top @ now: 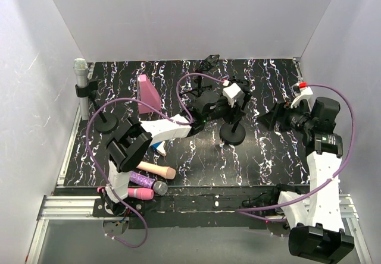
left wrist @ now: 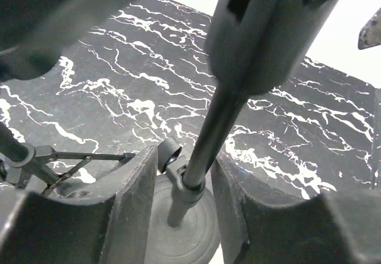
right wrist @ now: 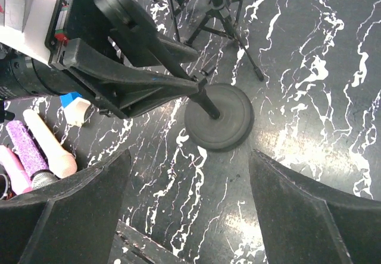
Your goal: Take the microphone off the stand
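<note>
A black stand with a round base (top: 232,134) stands mid-table. My left gripper (top: 231,106) is closing, its fingers (left wrist: 134,198) on either side of the stand's pole (left wrist: 205,139) with small gaps. A thick dark cylinder (left wrist: 256,32) tops the pole; I cannot tell if it is a microphone or the clip. The base also shows in the right wrist view (right wrist: 219,116). My right gripper (right wrist: 190,210) is open and empty, right of the base (top: 271,116). A silver microphone (top: 80,72) sits upright in another stand (top: 105,123) at the far left.
A black tripod stand (top: 199,85) stands behind the left gripper. A pink wedge (top: 149,91) lies left of it. Peach (top: 156,169), purple glitter (top: 146,182) and pink (top: 140,193) microphones lie at the front left. White walls enclose the table.
</note>
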